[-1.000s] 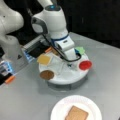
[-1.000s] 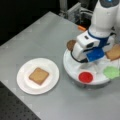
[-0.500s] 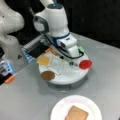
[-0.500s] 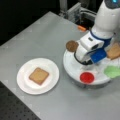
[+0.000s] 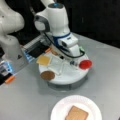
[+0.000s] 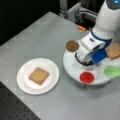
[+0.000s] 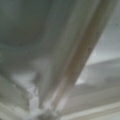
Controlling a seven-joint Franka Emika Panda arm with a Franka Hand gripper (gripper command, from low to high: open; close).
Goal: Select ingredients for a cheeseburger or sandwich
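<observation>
A single toast slice (image 6: pixel 38 75) is being shown lying flat on the white paper plate (image 6: pixel 25 83) in both front views, so 1 ingredient is already being counted as selected and nothing is yet stacked on it. The remaining pieces are being kept on the round white tray (image 5: pixel 67 77): the dark patty (image 5: pixel 47 75) at its rim, the yellow-orange cheese (image 5: pixel 44 60) beside it, the red disc (image 5: pixel 85 64) at a front view's right, plus the green lettuce (image 6: pixel 113 71) and a second toast slice (image 6: pixel 114 50). The gripper (image 5: pixel 65 58) is being held low over the tray's middle, and against the pictures half a second back it is being seen barely displaced, but against those 1 second back clearly shifted to the right, with the pieces on the tray slightly shifted too; no new ingredient is being carried off yet. Whether the fingers are open or closed cannot be told, since they are being hidden under the wrist housing, and only blurred pale surfaces are being shown in the wrist view.
</observation>
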